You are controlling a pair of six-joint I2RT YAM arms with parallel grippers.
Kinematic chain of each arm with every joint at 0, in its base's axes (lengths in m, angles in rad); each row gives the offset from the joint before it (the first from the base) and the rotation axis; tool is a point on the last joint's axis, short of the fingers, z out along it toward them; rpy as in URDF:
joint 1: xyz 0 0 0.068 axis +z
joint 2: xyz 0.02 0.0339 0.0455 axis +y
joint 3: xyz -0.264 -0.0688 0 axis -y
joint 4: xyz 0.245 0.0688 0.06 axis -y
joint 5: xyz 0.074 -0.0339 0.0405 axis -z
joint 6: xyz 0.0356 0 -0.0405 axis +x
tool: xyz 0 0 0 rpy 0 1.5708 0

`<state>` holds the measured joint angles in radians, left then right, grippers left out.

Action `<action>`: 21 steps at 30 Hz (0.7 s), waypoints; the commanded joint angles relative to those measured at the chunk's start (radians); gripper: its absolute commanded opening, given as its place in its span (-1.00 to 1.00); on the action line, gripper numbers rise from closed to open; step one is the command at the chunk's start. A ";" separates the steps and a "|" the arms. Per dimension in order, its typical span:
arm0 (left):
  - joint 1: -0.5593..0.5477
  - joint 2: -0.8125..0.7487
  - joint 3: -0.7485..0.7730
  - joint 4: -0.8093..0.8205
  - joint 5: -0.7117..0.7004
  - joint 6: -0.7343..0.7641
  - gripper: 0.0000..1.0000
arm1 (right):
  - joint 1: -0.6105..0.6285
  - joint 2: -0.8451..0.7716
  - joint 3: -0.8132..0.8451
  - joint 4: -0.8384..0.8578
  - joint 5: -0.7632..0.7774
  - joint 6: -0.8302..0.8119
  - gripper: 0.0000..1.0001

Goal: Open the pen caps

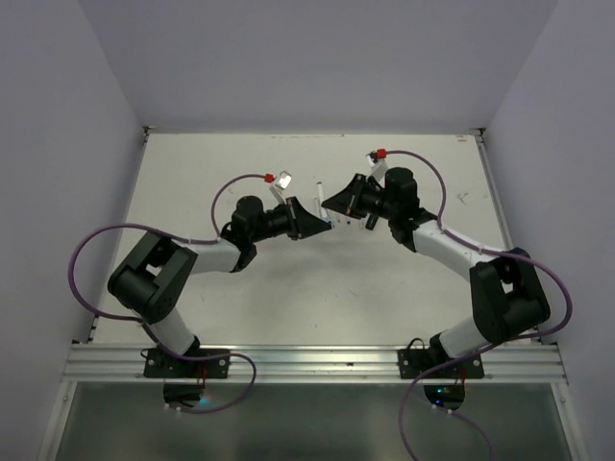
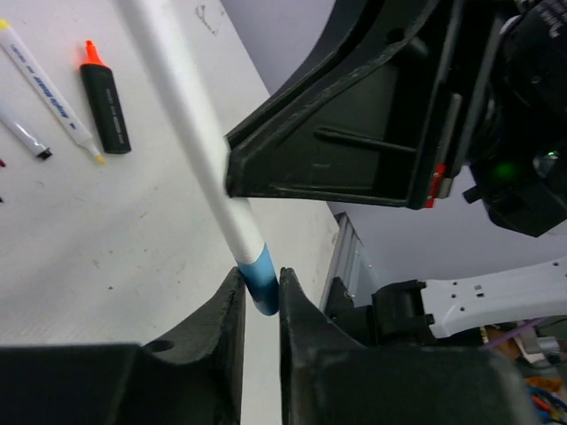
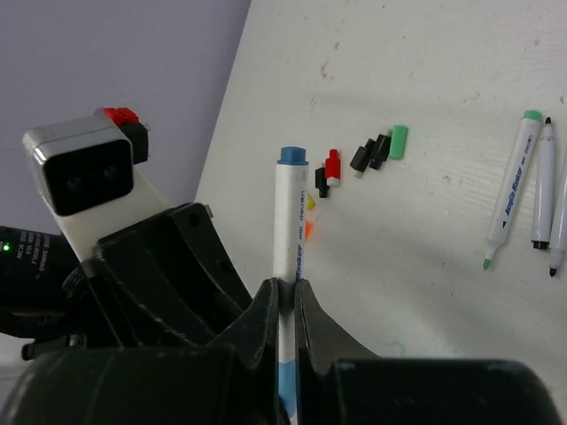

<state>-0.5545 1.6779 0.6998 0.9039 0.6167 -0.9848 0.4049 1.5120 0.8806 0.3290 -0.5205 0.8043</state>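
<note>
- Pinches the blue cap (image 2: pixel 262 276) with the left hand (image 2: pixel 261 297), fingers narrow and pressed to both its sides.
- Clamps the white pen barrel (image 3: pixel 289 221) with the right hand (image 3: pixel 286 290), fingers drawn in tight around it.
- Keeps the blue cap seated on the barrel's end, the pen stretched between the two hands.
- Shows loose caps on the bench (image 3: pixel 425 283) just beside the barrel: red cap (image 3: pixel 332 166), black caps (image 3: pixel 363 158), green cap (image 3: pixel 399 142).
- Shows uncapped pens (image 3: pixel 514 190) lying well apart to the right.
</note>
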 commanded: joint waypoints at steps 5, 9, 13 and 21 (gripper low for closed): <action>-0.008 0.013 0.046 0.066 0.044 -0.012 -1.00 | 0.006 0.011 0.004 0.093 -0.048 -0.016 -0.76; -0.008 -0.004 0.056 0.004 0.054 0.034 -1.00 | 0.006 0.045 0.033 0.071 -0.130 -0.051 -0.22; -0.007 -0.014 0.064 -0.042 0.057 0.055 -1.00 | 0.008 0.045 0.034 0.068 -0.147 -0.059 -0.21; -0.007 -0.018 0.050 -0.045 0.087 0.055 -1.00 | 0.008 0.034 0.037 0.050 -0.105 -0.063 -1.00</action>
<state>-0.5587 1.6920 0.7300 0.8501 0.6609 -0.9627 0.4122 1.5642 0.8825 0.3592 -0.6319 0.7467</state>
